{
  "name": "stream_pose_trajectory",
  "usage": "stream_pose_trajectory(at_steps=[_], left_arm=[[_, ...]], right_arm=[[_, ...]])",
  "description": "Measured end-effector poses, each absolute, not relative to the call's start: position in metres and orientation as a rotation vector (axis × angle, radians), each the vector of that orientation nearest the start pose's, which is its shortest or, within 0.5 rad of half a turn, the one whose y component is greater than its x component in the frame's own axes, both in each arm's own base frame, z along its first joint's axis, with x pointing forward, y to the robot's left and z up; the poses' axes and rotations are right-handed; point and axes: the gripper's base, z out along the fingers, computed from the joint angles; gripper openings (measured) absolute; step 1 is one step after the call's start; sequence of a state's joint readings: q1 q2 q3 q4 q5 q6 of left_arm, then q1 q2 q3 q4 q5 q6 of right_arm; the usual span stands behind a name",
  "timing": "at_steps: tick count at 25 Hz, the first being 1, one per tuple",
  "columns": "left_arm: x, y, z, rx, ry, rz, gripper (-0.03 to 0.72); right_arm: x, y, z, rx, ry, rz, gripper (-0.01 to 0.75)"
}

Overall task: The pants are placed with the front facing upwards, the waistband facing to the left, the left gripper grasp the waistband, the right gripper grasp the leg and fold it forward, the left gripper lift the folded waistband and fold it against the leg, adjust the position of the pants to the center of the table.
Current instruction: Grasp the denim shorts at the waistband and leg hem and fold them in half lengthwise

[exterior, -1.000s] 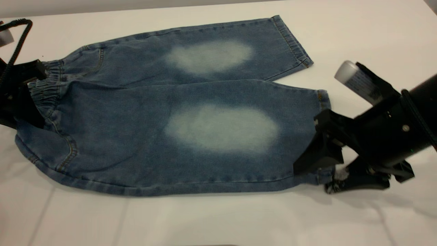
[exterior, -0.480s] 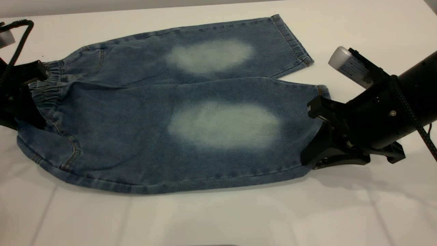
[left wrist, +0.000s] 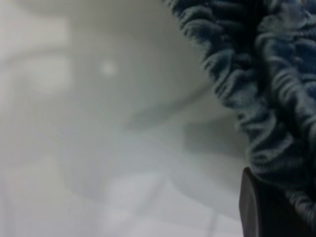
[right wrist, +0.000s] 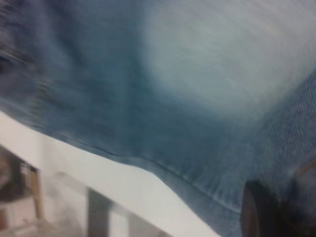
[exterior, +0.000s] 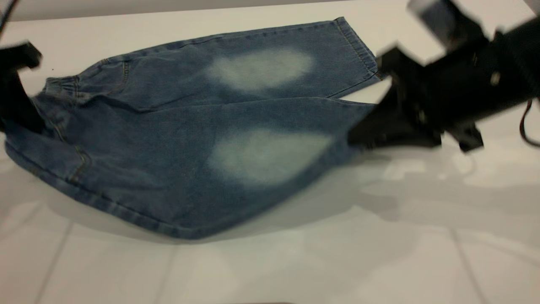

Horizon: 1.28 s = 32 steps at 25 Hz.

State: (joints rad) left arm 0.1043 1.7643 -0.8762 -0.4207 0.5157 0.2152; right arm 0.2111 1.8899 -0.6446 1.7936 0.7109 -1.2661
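Note:
The blue denim pants (exterior: 168, 139) lie front up on the white table (exterior: 295, 253), each leg showing a pale oval. At the table's left my left gripper (exterior: 19, 109) is shut on the ruched waistband (exterior: 59, 82) and holds it raised. In the left wrist view the gathered waistband (left wrist: 266, 98) sits against one dark finger (left wrist: 261, 207). My right gripper (exterior: 358, 135) is shut on the near leg's hem and holds that end off the table, a shadow beneath it. In the right wrist view the denim leg (right wrist: 173, 98) stretches away from a dark finger (right wrist: 261, 210). The far leg (exterior: 261, 63) lies flat.
The table's far edge (exterior: 168, 10) runs just behind the pants. Bare tabletop stretches in front of the pants and to their right. The right arm (exterior: 464, 84) hangs over the far leg's hem.
Both grippers have risen. The right one moved up and toward the far side, carrying the near leg's hem off the table. The left one lifted the waistband, which now slopes upward.

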Motion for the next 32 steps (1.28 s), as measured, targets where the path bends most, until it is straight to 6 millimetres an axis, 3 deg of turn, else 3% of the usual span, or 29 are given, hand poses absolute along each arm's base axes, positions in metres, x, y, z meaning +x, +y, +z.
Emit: stream_pose_trajectory(at_steps=[4,9,14,16,20,25,28,32], left_arm=[[0.303,0.012,0.169,-0.32,2.761,-0.315,0.098],[0.302,0.009,0.191,-0.41,2.645,-0.385,0.098],[0.311,0.01,0.201,-0.59,2.468,-0.448,0.098],[0.315,0.012,0.204,-0.659,2.396,-0.456,0.098],[0.323,0.017,0.207,-0.813,2.26,-0.475,0.098],[0.331,0.021,0.193,-0.992,2.191,-0.502,0.098],[0.332,0.019,0.185,-1.007,2.223,-0.52,0.098],[0.33,0.015,0.186,-0.86,2.298,-0.521,0.098]], right_arm=[[0.278,0.12,0.129,0.21,2.517,1.24,0.027],[0.309,0.128,0.158,0.24,2.404,1.312,0.027],[0.345,0.127,0.184,0.299,2.309,1.211,0.027],[0.359,0.125,0.184,0.34,2.295,1.144,0.027],[0.383,0.126,0.162,0.445,2.325,1.096,0.027],[0.407,0.13,0.136,0.576,2.346,1.116,0.027],[0.409,0.134,0.141,0.555,2.332,1.175,0.027],[0.404,0.138,0.163,0.457,2.305,1.267,0.027]])
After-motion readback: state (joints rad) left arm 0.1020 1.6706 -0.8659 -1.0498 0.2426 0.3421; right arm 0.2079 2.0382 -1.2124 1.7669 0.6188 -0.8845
